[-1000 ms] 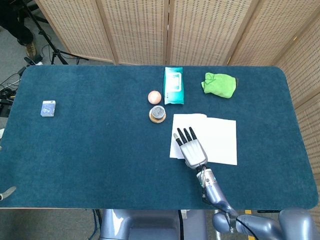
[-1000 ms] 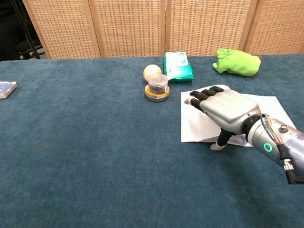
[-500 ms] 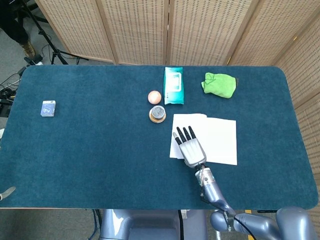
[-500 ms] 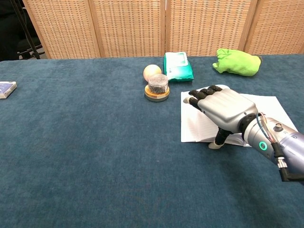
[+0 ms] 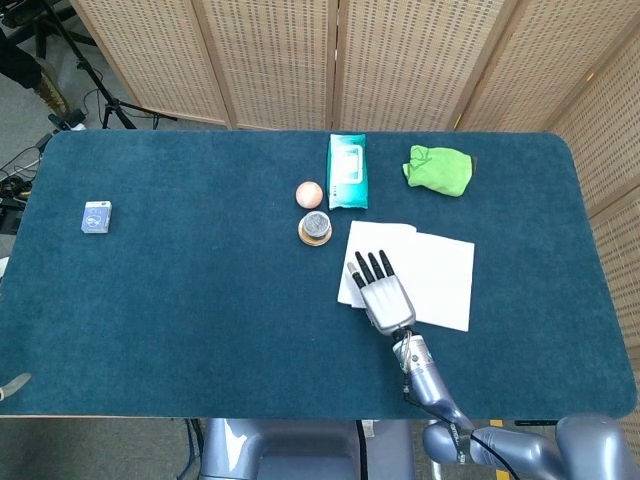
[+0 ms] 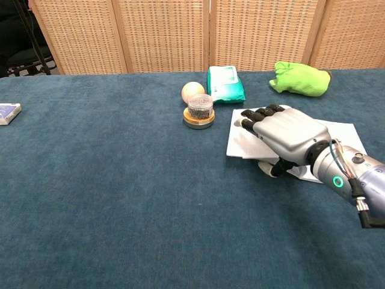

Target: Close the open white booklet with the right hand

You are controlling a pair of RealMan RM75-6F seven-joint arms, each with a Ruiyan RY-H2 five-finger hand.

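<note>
The open white booklet (image 5: 440,275) (image 6: 337,133) lies right of the table's middle, turned slightly askew. My right hand (image 5: 383,295) (image 6: 286,135) lies palm down on its left page, fingers stretched toward the far edge. In the chest view the thumb curls in at that page's near edge, so the hand pinches the page. The near left part of the page looks a little raised. Only the tip of my left hand shows, at the head view's left edge.
A small jar on a wooden disc (image 5: 314,228) (image 6: 199,111) and a pale ball (image 5: 309,192) stand just left of the booklet. Beyond it lie a teal wipes pack (image 5: 347,171) and a green cloth (image 5: 438,168). A blue box (image 5: 96,216) sits far left.
The booklet has turned a little under my right hand. Its left page's near edge has pulled back toward the thumb. The hand has hardly moved.
</note>
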